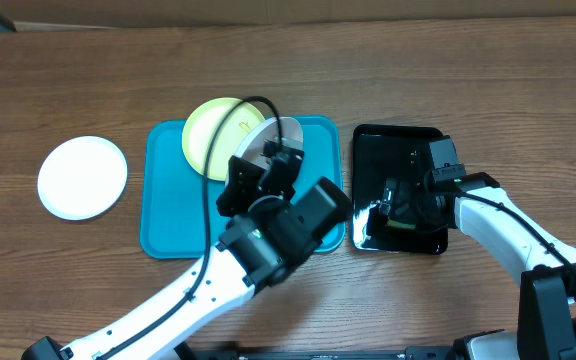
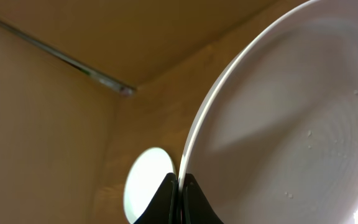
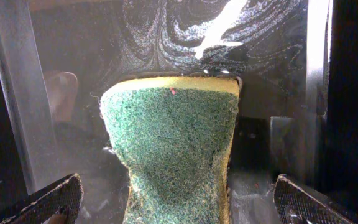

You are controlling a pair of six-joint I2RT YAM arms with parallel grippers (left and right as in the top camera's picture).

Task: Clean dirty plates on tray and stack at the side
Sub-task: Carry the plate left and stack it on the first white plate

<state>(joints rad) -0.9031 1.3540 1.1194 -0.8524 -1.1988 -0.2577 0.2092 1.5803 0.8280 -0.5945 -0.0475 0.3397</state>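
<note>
Inspection finds left jaws pinched shut on the rim of a white plate, held tilted on edge above the tray, presumably to be set down. Small specks show on its face. Yellow-green plate lies flat on the tray, partly behind the tilted one. A second white plate sits on the bench well left of the tray, likely the stack site. Right jaws stand spread either side of the sponge in the wet black tray, not touching it; setting down the held plate judged the next step.
</note>
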